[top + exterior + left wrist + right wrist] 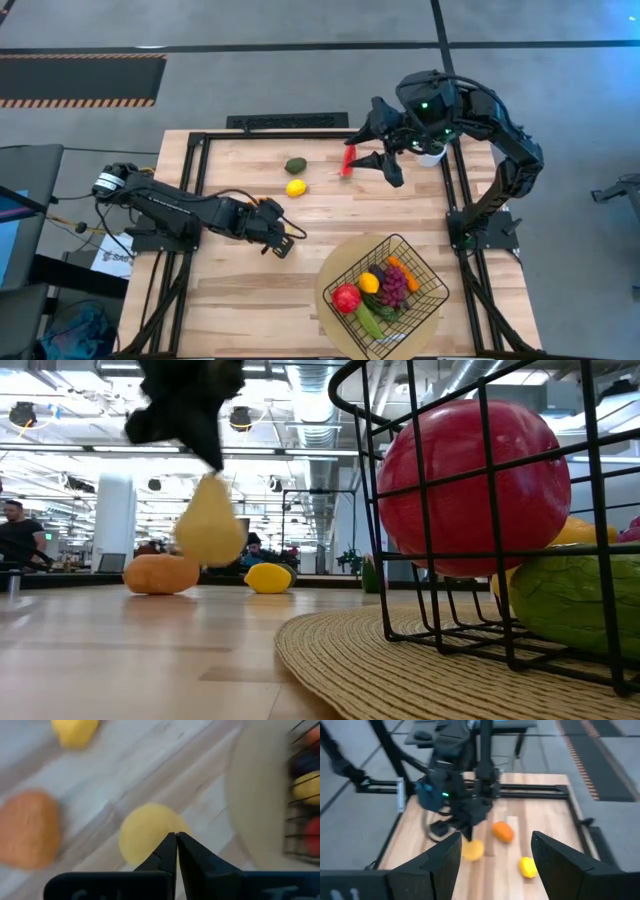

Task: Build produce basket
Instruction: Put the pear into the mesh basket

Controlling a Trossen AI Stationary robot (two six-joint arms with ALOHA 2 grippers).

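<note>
Left gripper (176, 836) pinched shut on the narrow top of a pear (210, 525), hanging clear of the table (150, 650) left of the basket (480, 510); likely light, hard, slick, prone to swing; right gripper (495, 852) open, waiting.

We list a black wire basket (392, 283) with red apple (346, 297), lemon (369, 283), grapes (392, 287), cucumber (369, 320); on the desk, avocado (295, 165), lemon (296, 187), orange (161, 573); pear (209, 526) lifted.
</note>
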